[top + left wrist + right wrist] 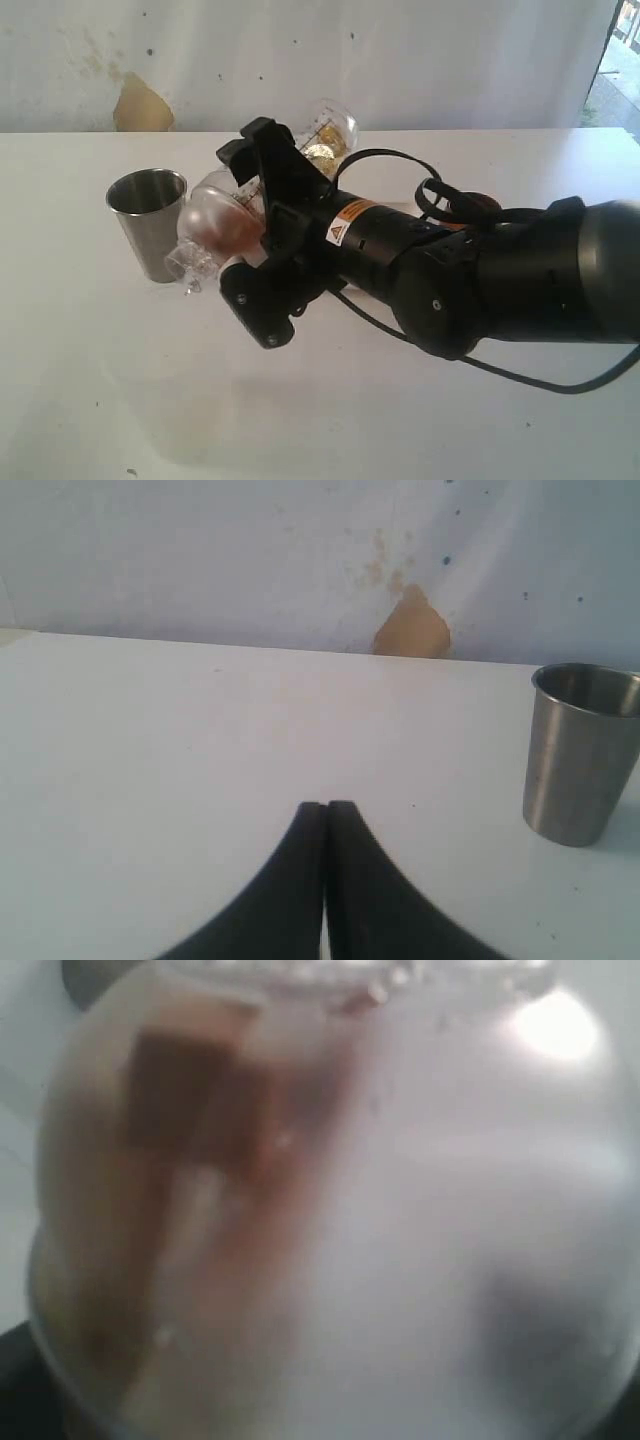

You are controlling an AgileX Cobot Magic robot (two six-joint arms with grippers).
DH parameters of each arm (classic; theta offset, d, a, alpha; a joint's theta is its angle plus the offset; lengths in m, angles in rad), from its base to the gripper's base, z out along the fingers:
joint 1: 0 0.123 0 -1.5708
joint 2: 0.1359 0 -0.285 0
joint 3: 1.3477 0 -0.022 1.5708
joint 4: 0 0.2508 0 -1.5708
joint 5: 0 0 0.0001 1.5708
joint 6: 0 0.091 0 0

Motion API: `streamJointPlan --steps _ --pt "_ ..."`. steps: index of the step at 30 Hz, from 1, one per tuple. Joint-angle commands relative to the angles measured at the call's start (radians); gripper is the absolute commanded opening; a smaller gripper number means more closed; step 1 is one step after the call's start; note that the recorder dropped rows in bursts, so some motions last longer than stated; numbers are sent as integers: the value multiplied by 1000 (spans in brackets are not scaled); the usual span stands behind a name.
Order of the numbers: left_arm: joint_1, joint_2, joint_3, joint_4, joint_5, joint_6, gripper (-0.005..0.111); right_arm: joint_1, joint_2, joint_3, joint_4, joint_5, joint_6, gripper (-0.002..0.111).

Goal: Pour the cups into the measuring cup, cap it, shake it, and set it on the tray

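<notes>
Right gripper (262, 240): clamped around the measuring cup (212, 215), which is held tipped on its side above the white worktop (110, 400), toward the far edge. Left gripper (325, 815): closed, nothing held. Steel tumbler (150, 222): stood upright just beside the cup. Wall (450, 60): pale, stained, with a tan patch (140, 108) behind the far edge.

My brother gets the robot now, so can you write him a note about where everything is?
Left gripper: shut, empty, high over the table.
Right gripper: shut on the measuring cup, held on its side in the air, brownish stuff inside.
Steel tumbler: upright on the table.
Wooden cup and tray: I cannot make them out.
Done: pouring seems over; the measuring cup looks capped.
Left: finish shaking, then set it on the tray.
</notes>
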Motion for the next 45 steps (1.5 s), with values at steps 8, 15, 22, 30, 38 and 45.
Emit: streamJointPlan --steps 8,15,22,30,38,45 --pt "0 -5 7 -5 0 3 0 0 -8 -13 -66 -51 -31 0" --pt "0 -5 7 -5 0 3 0 0 -8 -13 -68 -52 -31 0" --pt "0 -5 7 -5 0 3 0 0 -8 -13 -68 -52 -31 0" --pt "0 -5 7 -5 0 3 0 0 -8 -13 -68 -52 -28 0" --pt "0 -5 7 -5 0 3 0 0 -8 -13 -68 -51 -28 0" --pt "0 -5 7 -5 0 3 0 0 -8 -13 -68 -51 -28 0"
